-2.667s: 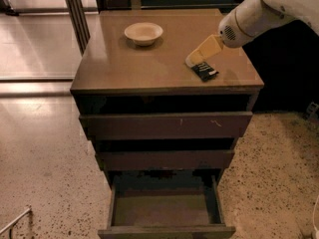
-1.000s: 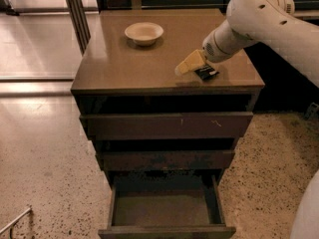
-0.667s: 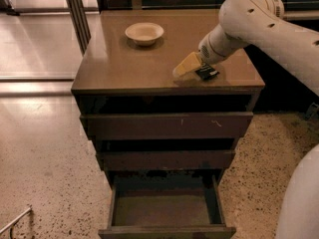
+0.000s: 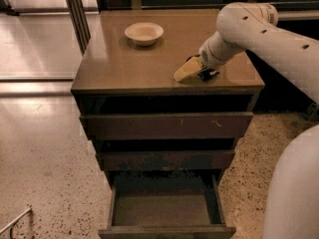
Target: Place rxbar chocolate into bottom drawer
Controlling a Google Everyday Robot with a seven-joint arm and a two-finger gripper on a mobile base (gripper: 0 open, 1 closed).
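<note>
The rxbar chocolate (image 4: 208,74) is a small black bar lying on the cabinet top (image 4: 119,63) near its front right edge. It is mostly hidden behind my gripper. My gripper (image 4: 182,74), with cream-yellow tips, sits low over the top just left of the bar, pointing left and toward the front. The white arm (image 4: 249,24) reaches in from the right. The bottom drawer (image 4: 164,210) is pulled open below, and its tan-brown floor is bare.
A cream round bowl (image 4: 143,33) stands at the back middle of the cabinet top. The two upper drawers (image 4: 164,126) stick out slightly. A metal post (image 4: 76,9) stands at the back left. Speckled floor surrounds the cabinet.
My gripper has come down and moved left across the cabinet top, past the black bar. The bar lies where it was. The drawers and bowl have not moved.
</note>
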